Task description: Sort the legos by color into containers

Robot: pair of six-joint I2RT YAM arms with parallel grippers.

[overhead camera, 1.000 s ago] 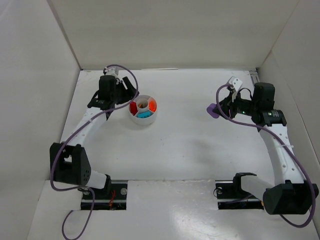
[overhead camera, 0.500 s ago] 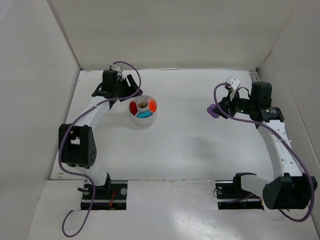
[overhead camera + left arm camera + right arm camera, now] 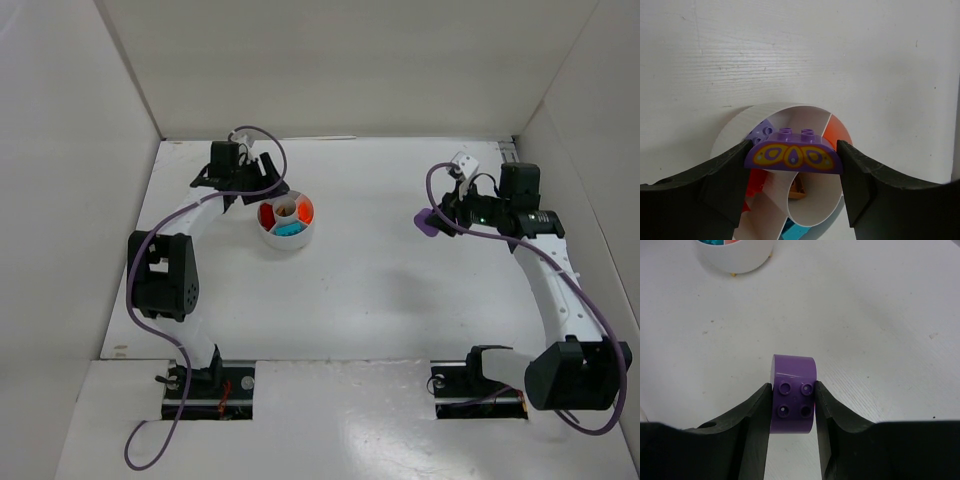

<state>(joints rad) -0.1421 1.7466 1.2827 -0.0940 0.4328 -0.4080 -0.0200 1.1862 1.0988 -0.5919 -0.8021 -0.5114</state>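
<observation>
Our left pincer (image 3: 793, 153) is clamped, about half spread, on a purple arched brick (image 3: 793, 158) with a yellow pattern, held just over the white dish (image 3: 734, 136). In its wedges we see a red brick (image 3: 754, 181), an orange brick (image 3: 836, 142), a teal brick (image 3: 799, 233) and a pale purple brick (image 3: 761, 134). The dish sits toward the far left corner of the surface (image 3: 380, 290). Our right pincer (image 3: 792, 399), narrowly spread, grips a plain purple brick (image 3: 793, 375) near the right edge, well apart from the dish.
</observation>
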